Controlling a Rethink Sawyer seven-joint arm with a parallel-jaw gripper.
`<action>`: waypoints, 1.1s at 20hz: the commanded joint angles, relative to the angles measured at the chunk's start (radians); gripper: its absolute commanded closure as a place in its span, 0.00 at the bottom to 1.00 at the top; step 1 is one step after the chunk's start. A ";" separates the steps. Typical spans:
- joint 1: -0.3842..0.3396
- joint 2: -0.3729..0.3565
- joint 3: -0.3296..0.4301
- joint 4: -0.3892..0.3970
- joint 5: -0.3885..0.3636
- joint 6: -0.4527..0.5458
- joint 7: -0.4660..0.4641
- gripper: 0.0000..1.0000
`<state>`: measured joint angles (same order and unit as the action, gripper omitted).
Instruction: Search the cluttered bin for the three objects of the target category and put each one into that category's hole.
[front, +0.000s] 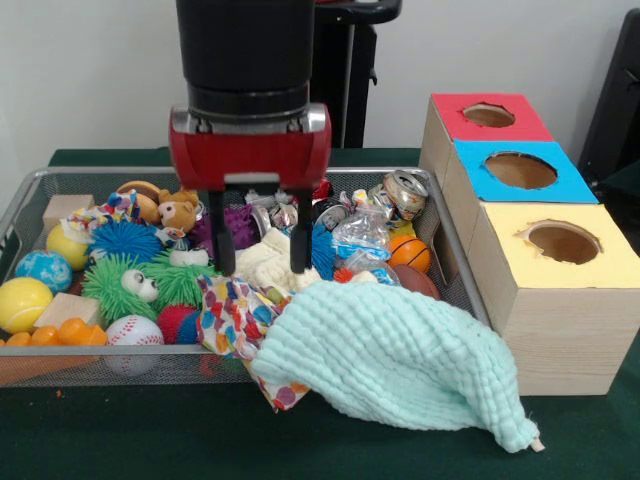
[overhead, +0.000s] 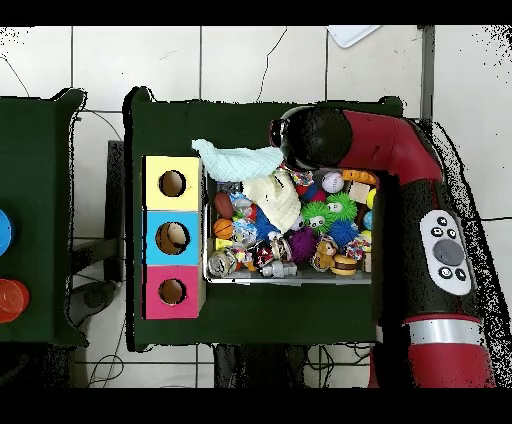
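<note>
The end effector hangs straight down over the front edge of the wire mesh bin, its two dark fingers apart and clamped on nothing, tips just above a cream cloth lying among the toys. In the overhead view the arm's dark wrist covers the end effector, sitting over the bin's edge farthest from the robot.

One printed ruffled fabric piece drapes over the bin's front rim, white with red, blue and yellow shapes, and its lower corner peeks out under the mint waffle cloth. That mint cloth spills over the rim and down onto the green worktop, reaching toward the yellow-topped box. A second printed piece lies near the back left of the bin, beside a small teddy bear and above a blue spiky ball.

The yellow box's round hole is open, with nothing in it that can be seen. Behind it stand the blue-topped box and the red-topped box, all three in a row just right of the bin. From overhead, the yellow box's hole sits beside the mint cloth.

Elsewhere in the bin: a green spiky ball with eyes, a baseball, a yellow ball, a small basketball and a crushed can.
</note>
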<state>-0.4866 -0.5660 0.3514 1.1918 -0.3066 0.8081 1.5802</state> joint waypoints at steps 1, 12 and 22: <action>-0.031 0.115 0.112 -0.044 -0.089 -0.062 -0.252 0.00; -0.012 0.117 0.039 -0.078 -0.249 0.061 -0.283 0.00; -0.031 0.163 0.095 -0.041 -0.134 0.247 -0.186 0.00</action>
<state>-0.5004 -0.4689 0.3871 1.1310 -0.4789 0.8512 1.5794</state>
